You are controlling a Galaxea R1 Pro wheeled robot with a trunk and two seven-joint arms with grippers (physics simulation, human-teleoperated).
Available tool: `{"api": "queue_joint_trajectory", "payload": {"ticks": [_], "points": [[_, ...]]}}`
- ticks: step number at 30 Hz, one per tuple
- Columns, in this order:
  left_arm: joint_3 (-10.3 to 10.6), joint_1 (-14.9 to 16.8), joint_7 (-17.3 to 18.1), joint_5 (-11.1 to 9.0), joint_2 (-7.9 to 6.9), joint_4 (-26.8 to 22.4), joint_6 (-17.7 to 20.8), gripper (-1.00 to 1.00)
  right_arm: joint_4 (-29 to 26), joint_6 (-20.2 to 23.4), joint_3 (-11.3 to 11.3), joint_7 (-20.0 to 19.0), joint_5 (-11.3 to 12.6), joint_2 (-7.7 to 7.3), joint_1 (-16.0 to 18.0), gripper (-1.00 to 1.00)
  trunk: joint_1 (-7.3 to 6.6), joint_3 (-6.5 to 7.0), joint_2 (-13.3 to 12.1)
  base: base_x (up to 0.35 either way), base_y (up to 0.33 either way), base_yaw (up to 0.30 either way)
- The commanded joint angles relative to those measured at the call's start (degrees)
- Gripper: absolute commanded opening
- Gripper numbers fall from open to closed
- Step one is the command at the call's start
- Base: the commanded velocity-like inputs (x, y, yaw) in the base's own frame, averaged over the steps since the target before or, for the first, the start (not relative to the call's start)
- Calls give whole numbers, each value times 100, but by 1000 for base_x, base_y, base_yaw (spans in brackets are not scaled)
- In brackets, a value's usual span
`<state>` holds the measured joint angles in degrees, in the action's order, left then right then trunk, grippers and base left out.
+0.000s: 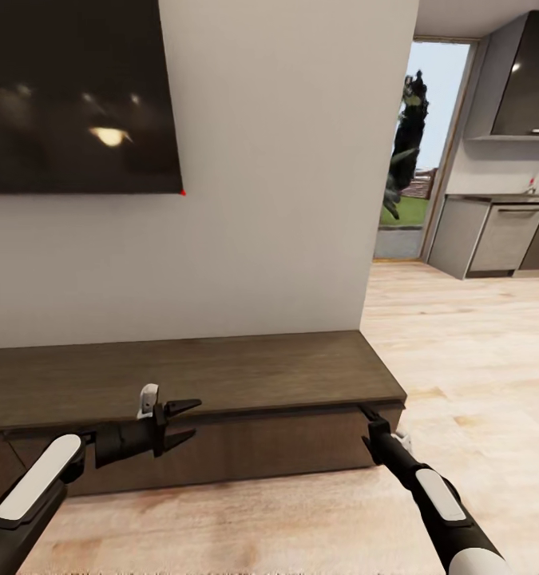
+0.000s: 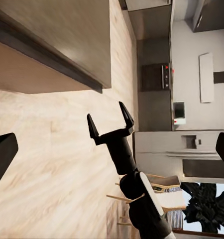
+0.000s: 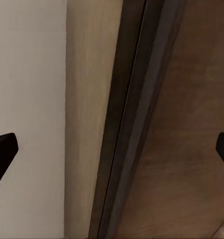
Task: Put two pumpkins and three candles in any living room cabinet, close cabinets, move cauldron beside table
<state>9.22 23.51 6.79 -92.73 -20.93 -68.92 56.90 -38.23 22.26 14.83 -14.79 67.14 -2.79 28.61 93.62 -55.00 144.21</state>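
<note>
The cabinet (image 1: 221,375) is a long, low dark-brown unit against the white wall, with its drawer fronts shut. My left gripper (image 1: 185,421) hangs open in front of its top edge near the middle, fingers pointing right and holding nothing. My right gripper (image 1: 370,417) is open at the cabinet's right end, with its tips at the dark gap under the top. The left wrist view shows the right gripper (image 2: 108,120) with its fingers spread and empty. The right wrist view looks closely at the cabinet's seam (image 3: 127,149). Pumpkins, candles, cauldron and table are out of view.
A dark TV screen (image 1: 77,96) hangs on the wall above the cabinet. Light wood floor (image 1: 477,351) stretches to the right toward a kitchen with grey counters (image 1: 501,235) and a glass door (image 1: 417,160).
</note>
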Motion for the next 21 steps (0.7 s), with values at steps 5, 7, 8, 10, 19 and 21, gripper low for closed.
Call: {"api": "queue_joint_trajectory", "payload": {"ticks": [5,7,8,10,19,21], "points": [[9,4,59,44,-2,2,5,100,8,42,20,-157,43,-30,4,100,4,-51,6,0,0,0],[9,4,59,44,-3,2,5,100,8,42,20,-169,44,-32,4,100,4,-51,6,0,0,0],[9,4,59,44,-5,2,5,100,8,42,20,-176,47,-34,4,100,4,-51,6,0,0,0],[9,4,59,44,-6,2,5,100,8,42,20,-210,49,-36,4,100,4,-51,6,0,0,0],[16,4,59,44,3,2,5,100,75,42,20,-311,45,-32,4,100,4,-51,6,97,0,0],[17,4,59,44,2,2,5,100,81,42,20,-313,45,-31,4,100,4,-51,6,281,0,0]]}}
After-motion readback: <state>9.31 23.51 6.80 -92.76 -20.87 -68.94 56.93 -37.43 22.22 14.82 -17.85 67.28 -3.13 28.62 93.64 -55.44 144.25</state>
